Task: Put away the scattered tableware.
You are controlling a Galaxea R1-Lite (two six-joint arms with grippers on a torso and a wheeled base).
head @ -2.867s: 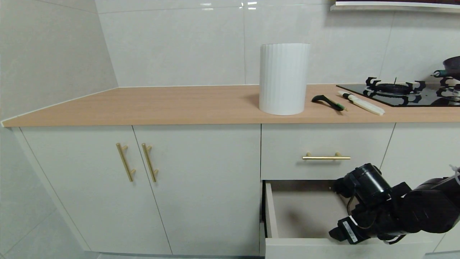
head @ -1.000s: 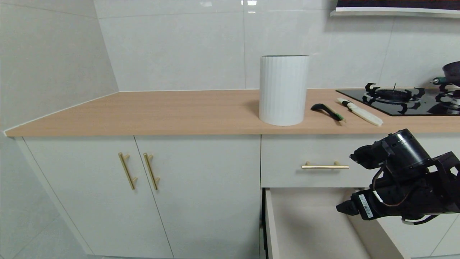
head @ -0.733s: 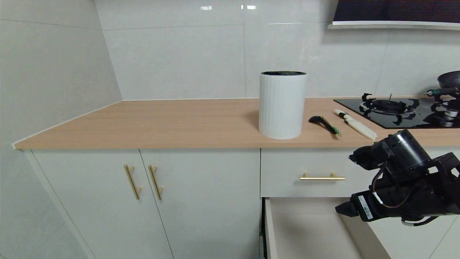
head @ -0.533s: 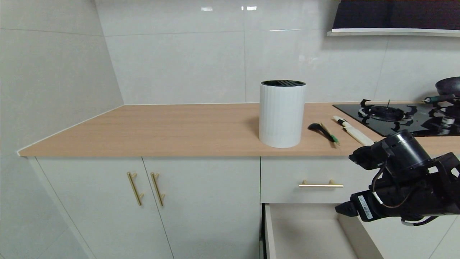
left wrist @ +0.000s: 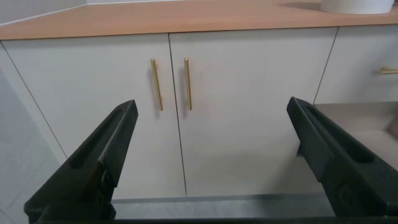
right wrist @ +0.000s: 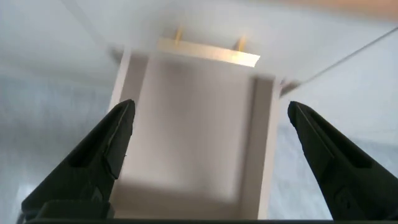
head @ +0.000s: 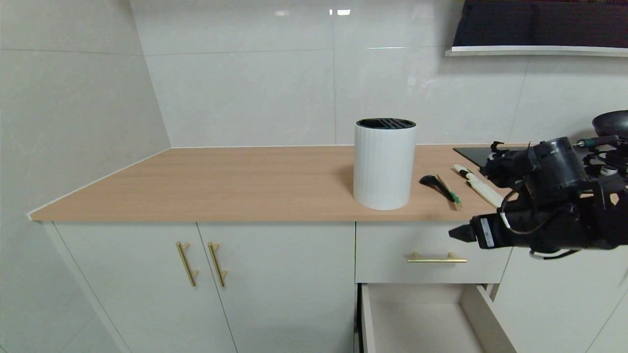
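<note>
Wood countertop (head: 245,186) is carrying a black spoon (head: 438,184) and a cream knife (head: 478,185), both just beyond my right gripper (head: 458,234), which is hovering spread wide, holding nothing. Lower drawer (head: 369,316) is standing open beneath it. I am judging nothing stowed yet; both pieces are waiting for pickup.
</note>
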